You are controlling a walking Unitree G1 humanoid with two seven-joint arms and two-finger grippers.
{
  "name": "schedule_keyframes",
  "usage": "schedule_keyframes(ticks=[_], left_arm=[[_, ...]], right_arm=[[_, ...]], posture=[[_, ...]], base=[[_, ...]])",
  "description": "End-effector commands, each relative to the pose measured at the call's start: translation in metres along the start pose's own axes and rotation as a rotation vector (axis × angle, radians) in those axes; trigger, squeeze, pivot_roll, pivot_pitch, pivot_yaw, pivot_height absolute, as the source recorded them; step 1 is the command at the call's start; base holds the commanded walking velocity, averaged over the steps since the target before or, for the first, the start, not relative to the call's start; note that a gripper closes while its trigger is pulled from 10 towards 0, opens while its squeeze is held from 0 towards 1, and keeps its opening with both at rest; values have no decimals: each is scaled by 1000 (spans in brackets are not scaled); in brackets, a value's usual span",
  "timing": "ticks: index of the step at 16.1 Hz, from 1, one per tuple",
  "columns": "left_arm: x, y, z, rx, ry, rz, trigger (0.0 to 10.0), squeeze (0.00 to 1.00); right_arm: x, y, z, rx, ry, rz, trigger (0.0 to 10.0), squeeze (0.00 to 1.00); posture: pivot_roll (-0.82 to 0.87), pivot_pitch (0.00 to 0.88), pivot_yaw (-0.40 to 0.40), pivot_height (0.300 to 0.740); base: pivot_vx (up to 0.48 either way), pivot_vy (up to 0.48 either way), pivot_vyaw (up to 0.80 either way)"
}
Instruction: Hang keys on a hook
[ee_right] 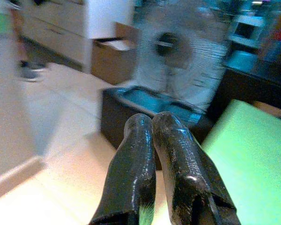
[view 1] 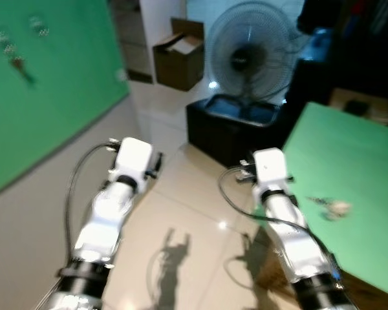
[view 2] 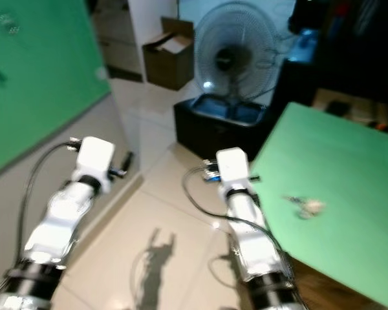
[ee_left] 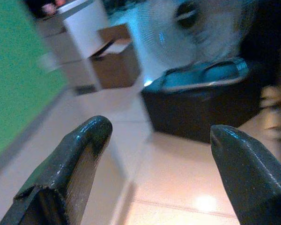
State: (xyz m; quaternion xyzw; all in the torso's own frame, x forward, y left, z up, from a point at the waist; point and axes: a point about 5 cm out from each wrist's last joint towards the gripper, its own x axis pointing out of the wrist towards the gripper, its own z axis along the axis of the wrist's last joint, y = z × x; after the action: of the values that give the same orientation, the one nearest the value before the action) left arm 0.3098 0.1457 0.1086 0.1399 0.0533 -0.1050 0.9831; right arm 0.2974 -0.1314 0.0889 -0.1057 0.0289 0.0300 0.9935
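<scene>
Approach step: keys [view 1: 332, 206] lie untouched on the green table [view 1: 349, 161], left gripper [ee_left: 154, 154] spread, right gripper [ee_right: 152, 140] pressed together—needs opening first.

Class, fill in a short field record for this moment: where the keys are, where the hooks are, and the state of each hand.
keys: lying on the green table at the robot's right, keys
hooks: on the green wall board, hooks
left hand: left hand open, holding nothing
right hand: right hand shut, holding nothing
ahead: fan on black box
</scene>
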Motion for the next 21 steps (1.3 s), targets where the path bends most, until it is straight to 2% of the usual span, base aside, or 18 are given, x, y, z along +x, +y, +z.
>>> schedule_keyframes(ticks=[1, 4, 5, 12, 13, 18, 21], left_arm=[[1, 8, 4, 18, -8, 18, 10000, 0], [2, 10, 3, 15, -5, 23, 10000, 0], [2, 11, 3, -8, -5, 32, 10000, 0], [4, 14, 3, 5, 3, 41, 10000, 0], [5, 15, 2, 23, 11, 42, 10000, 0], [6, 14, 4, 34, -1, 25, 10000, 0], [6, 12, 5, 47, -9, 5, 10000, 0]], right_arm=[[1, 2, 4, -2, -3, -12, 10000, 1000], [1, 2, 3, -2, -4, -16, 10000, 1000], [1, 1, 3, -2, 0, -26, 10000, 1000], [2, -2, 1, -5, 9, -56, 10000, 1000], [2, -1, 2, -20, 11, -58, 10000, 0], [1, -1, 1, -25, 13, -67, 10000, 0], [-1, 1, 0, -23, 16, -66, 10000, 0]], posture=[[-67, 0, 72, 740], [-71, 0, 76, 740], [-73, 0, 78, 740], [-75, 0, 86, 740], [-79, 0, 91, 740], [-86, 0, 100, 740], [-93, 0, 111, 740]], base=[[0, -480, 0], [0, -480, 0], [0, 0, 0], [0, 0, 0], [0, 0, 0], [0, 0, 0], [402, -191, 0]])
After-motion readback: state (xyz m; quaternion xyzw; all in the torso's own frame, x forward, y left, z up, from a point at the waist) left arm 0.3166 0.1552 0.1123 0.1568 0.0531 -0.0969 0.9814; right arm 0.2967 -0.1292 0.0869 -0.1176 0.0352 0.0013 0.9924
